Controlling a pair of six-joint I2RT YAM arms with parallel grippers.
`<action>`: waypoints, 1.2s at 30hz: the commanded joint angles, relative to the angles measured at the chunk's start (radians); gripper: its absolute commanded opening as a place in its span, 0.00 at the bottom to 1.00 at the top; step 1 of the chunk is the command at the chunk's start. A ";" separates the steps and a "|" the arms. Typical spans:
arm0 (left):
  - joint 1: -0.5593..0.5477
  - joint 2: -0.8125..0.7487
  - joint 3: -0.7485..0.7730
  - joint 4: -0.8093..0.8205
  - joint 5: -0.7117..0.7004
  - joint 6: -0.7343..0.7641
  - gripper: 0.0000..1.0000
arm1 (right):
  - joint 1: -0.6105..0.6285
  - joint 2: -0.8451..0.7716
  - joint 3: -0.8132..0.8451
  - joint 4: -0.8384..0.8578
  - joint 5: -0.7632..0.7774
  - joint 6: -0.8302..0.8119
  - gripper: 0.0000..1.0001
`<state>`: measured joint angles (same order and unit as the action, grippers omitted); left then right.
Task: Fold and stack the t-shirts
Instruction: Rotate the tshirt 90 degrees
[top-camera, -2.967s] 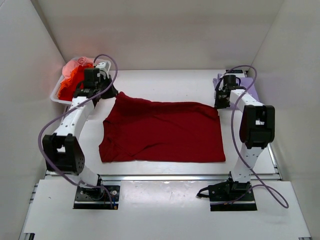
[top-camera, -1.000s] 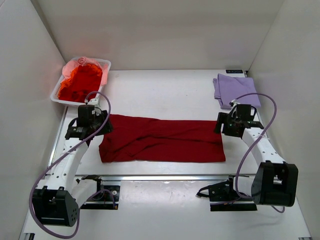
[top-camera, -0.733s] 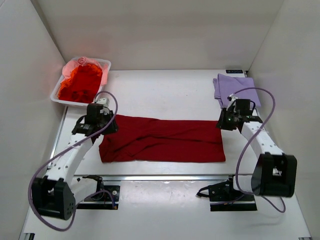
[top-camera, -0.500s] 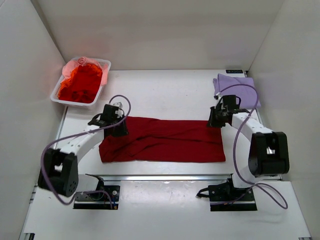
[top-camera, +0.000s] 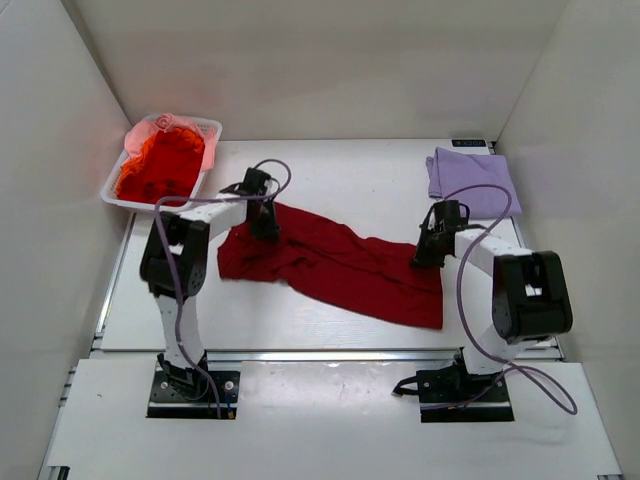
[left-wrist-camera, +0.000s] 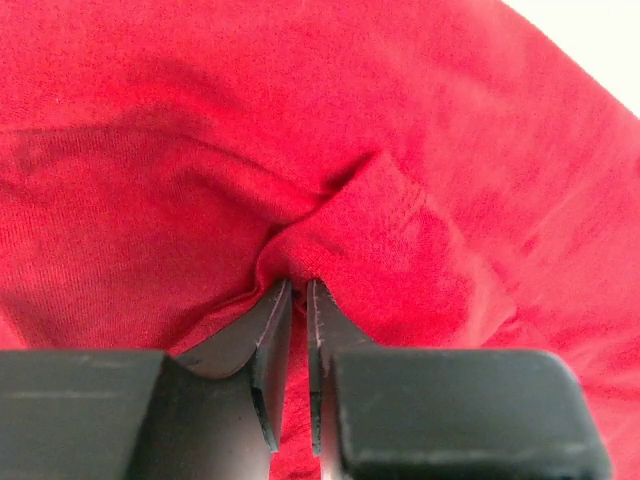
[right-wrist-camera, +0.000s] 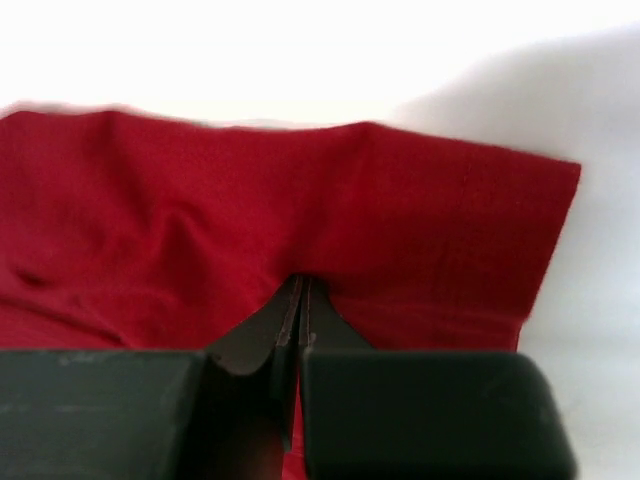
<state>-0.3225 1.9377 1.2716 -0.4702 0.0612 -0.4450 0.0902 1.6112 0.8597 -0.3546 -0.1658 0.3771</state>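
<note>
The large dark red t-shirt (top-camera: 335, 262) lies folded lengthwise and skewed across the table, running from upper left to lower right. My left gripper (top-camera: 265, 226) is shut on its upper left edge; the wrist view shows the cloth (left-wrist-camera: 400, 200) pinched between the fingers (left-wrist-camera: 270, 320). My right gripper (top-camera: 428, 256) is shut on its right edge; the cloth (right-wrist-camera: 300, 210) bunches at the fingertips (right-wrist-camera: 315, 300). A folded pale lavender t-shirt (top-camera: 470, 183) lies at the back right. Orange-red and pink shirts (top-camera: 160, 160) fill the basket.
A white plastic basket (top-camera: 209, 128) stands at the back left corner. White walls close in the table on three sides. The arm bases are bolted at the near edge.
Both grippers drew the shirt's far edge towards the near edge, then moved inwards. The shirt now lies skewed and bunched, its left end pulled up towards the back.
</note>
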 joint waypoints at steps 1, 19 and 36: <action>0.002 0.230 0.254 -0.103 0.031 0.070 0.23 | 0.083 -0.060 -0.157 -0.058 0.057 0.138 0.00; -0.010 0.796 1.316 -0.403 0.259 0.115 0.26 | 0.770 0.004 -0.236 0.149 -0.015 0.525 0.00; 0.025 0.648 1.341 -0.137 0.351 -0.032 0.52 | 0.804 -0.284 -0.291 0.206 0.112 0.604 0.16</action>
<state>-0.2951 2.7361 2.5908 -0.6743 0.3527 -0.4507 0.8780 1.3491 0.5335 -0.1555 -0.1123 1.0786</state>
